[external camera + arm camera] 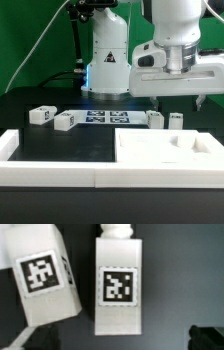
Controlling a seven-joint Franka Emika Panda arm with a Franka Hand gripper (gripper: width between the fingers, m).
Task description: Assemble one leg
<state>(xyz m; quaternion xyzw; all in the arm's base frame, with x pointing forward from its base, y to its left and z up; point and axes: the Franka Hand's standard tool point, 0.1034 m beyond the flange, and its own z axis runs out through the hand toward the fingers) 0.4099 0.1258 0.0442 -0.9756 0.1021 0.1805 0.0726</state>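
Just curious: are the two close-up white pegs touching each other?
Apart. The wrist view shows a dark gap between the skewed leg and the other leg.

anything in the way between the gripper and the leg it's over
Nothing visible. The gripper hangs open above the leg, with only air between them. A second leg sits close beside it, not touching, and may crowd one finger.

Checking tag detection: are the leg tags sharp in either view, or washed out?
Wrist view: the centred leg and cropped leg show large tags, slightly soft but high-contrast; white plastic mildly washed out. Exterior view: leg tags too small to resolve.
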